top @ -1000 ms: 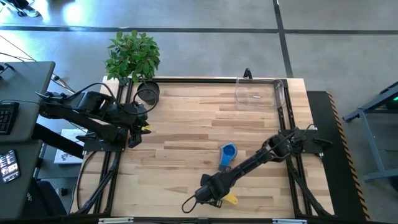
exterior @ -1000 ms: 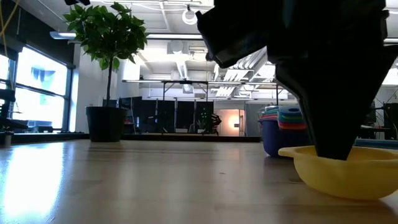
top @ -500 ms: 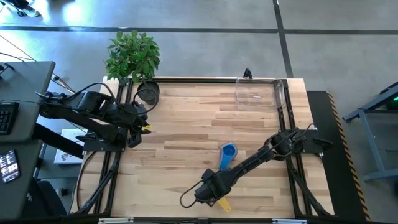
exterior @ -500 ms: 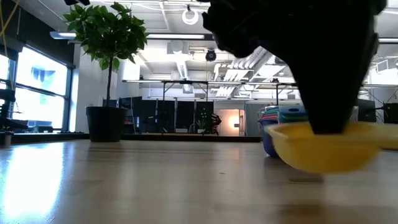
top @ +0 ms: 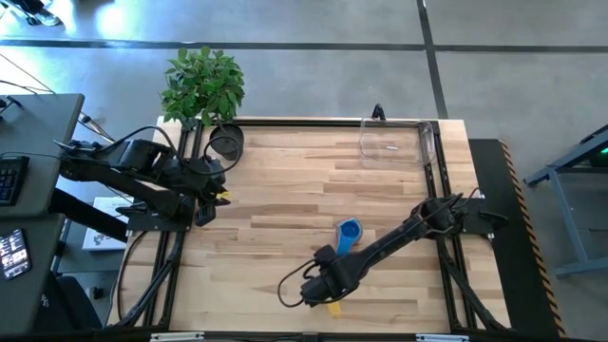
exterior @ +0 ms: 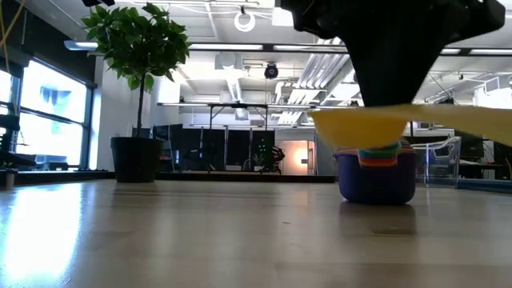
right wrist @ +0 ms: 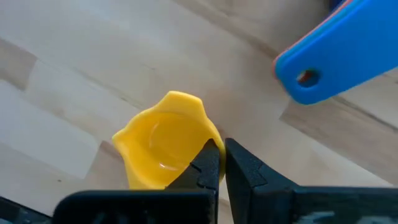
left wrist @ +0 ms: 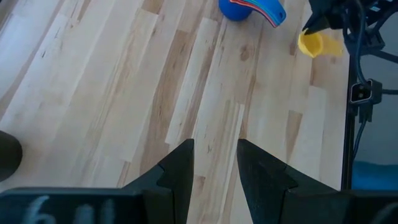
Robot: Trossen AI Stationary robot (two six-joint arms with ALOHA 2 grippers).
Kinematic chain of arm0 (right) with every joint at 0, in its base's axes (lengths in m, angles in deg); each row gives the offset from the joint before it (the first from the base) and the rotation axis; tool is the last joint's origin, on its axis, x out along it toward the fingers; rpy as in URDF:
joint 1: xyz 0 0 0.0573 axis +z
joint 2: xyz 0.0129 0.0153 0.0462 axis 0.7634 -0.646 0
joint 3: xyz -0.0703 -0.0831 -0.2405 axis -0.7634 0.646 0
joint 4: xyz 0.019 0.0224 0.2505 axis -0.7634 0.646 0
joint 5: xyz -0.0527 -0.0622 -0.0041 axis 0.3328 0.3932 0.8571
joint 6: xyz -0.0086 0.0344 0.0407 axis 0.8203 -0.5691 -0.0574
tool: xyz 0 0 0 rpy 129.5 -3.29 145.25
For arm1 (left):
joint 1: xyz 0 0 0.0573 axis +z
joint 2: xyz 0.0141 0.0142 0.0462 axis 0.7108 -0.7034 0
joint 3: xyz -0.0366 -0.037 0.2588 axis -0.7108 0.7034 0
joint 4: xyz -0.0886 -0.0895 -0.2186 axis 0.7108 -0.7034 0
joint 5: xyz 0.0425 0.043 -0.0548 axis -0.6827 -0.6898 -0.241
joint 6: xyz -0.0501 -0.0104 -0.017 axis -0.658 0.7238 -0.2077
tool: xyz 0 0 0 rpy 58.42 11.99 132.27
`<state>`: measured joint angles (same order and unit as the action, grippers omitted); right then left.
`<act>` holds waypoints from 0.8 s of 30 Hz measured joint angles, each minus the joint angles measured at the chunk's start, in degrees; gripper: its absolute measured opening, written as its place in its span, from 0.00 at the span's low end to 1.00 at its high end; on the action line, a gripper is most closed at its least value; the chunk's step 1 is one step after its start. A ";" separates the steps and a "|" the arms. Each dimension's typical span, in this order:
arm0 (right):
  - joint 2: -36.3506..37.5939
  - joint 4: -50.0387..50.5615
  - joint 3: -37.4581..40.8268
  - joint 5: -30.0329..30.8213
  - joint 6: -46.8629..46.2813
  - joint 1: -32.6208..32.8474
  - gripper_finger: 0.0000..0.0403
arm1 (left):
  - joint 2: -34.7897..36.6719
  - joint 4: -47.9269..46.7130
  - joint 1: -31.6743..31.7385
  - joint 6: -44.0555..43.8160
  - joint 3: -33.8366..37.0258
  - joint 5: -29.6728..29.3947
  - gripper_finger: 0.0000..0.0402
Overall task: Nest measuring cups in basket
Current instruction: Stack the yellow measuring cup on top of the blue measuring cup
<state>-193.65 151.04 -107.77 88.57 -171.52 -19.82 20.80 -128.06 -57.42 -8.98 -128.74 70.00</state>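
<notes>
The right gripper [right wrist: 221,163] has its fingers pinched narrow on the rim of the yellow cup [right wrist: 163,144], holding it clear of the worktop [top: 285,204]; in the low view the cup hangs level above the wood, bowl opening upward. The coming move turns on the stack of nested cups [top: 349,231]: it stands on the worktop just beyond the fingers, toward the right arm's own base, so this arm is by far the nearer. The stack's flat handles fan out together from the blue outer bowl, their long axis running down toward the fingers, the blue handle [right wrist: 339,56] tip close ahead of them. The yellow cup's handle cannot be made out past the fingers. The basket [top: 395,140] sits well apart at the far edge. The left gripper [left wrist: 214,177] waits at the worktop's left side, fingers parted and empty.
</notes>
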 joint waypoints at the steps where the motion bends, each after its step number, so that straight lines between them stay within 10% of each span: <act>1: 0.41 0.40 0.00 0.61 -0.06 -0.06 0.00 | 0.00 0.01 0.00 -0.01 0.00 0.01 0.28; 24: 11.75 18.44 0.02 13.44 6.71 -10.99 0.00 | 0.81 0.25 0.01 5.36 0.00 0.02 0.28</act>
<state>-181.89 169.48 -107.75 102.01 -164.80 -30.81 21.60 -127.81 -57.41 -3.62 -128.74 70.02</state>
